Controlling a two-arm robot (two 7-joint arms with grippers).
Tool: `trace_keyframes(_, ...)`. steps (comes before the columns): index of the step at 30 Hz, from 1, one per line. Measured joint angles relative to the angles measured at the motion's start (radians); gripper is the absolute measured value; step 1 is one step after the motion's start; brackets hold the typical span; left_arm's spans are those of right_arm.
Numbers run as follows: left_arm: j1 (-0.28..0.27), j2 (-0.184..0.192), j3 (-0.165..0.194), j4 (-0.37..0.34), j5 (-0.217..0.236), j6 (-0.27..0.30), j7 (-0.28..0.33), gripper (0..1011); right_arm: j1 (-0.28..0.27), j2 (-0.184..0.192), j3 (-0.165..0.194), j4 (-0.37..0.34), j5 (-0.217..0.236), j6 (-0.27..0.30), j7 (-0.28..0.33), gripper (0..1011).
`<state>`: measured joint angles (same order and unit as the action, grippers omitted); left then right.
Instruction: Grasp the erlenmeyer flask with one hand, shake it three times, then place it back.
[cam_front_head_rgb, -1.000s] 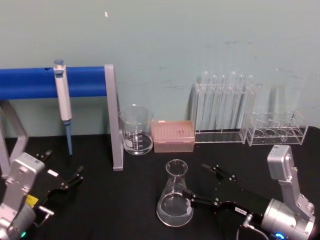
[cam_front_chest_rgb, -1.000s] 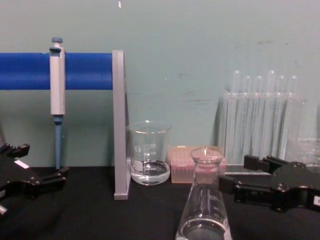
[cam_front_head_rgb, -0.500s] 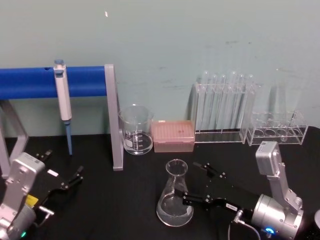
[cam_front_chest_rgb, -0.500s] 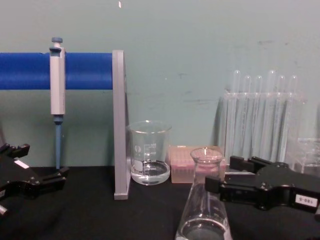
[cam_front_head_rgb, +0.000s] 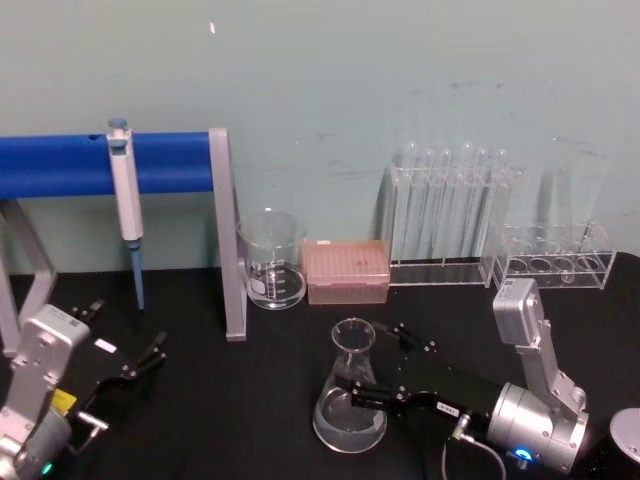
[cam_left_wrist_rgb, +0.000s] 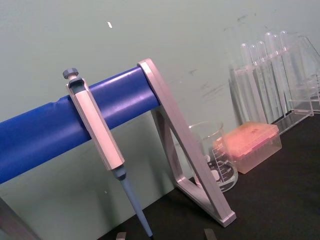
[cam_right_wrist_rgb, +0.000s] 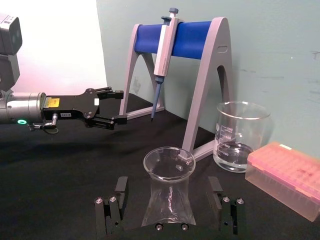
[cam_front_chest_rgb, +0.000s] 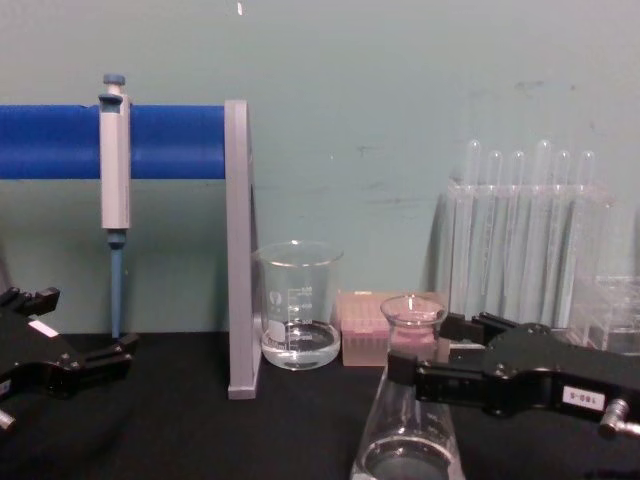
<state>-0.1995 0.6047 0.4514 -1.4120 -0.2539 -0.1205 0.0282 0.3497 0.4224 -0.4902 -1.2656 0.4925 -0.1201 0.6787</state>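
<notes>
The erlenmeyer flask (cam_front_head_rgb: 350, 400) stands upright on the black table, clear glass with a little liquid in its base; it also shows in the chest view (cam_front_chest_rgb: 405, 450) and the right wrist view (cam_right_wrist_rgb: 168, 207). My right gripper (cam_front_head_rgb: 376, 366) is open, one finger on each side of the flask at neck height. In the right wrist view the fingers (cam_right_wrist_rgb: 120, 188) stand clear of the glass, with a gap on both sides. The right gripper (cam_front_chest_rgb: 428, 348) carries a small white numbered label. My left gripper (cam_front_head_rgb: 125, 335) rests open at the table's left side, far from the flask.
A glass beaker (cam_front_head_rgb: 271, 260) and a pink tip box (cam_front_head_rgb: 346, 271) sit behind the flask. Test tube racks (cam_front_head_rgb: 450, 215) stand at the back right. A pipette (cam_front_head_rgb: 125, 200) hangs on the blue-barred stand (cam_front_head_rgb: 222, 235) at the left.
My right gripper has slid left toward the flask, so its open fingers now straddle the neck. The flask and the left arm have not moved.
</notes>
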Motion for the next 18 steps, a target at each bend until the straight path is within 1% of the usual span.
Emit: trace_keyframes(18, 0.0, 0.0, 0.0, 0.0, 0.0, 0.0, 0.0, 1001, 0.034, -0.025, -0.016, 0.046, -0.009, -0.005, 0.005, 1000)
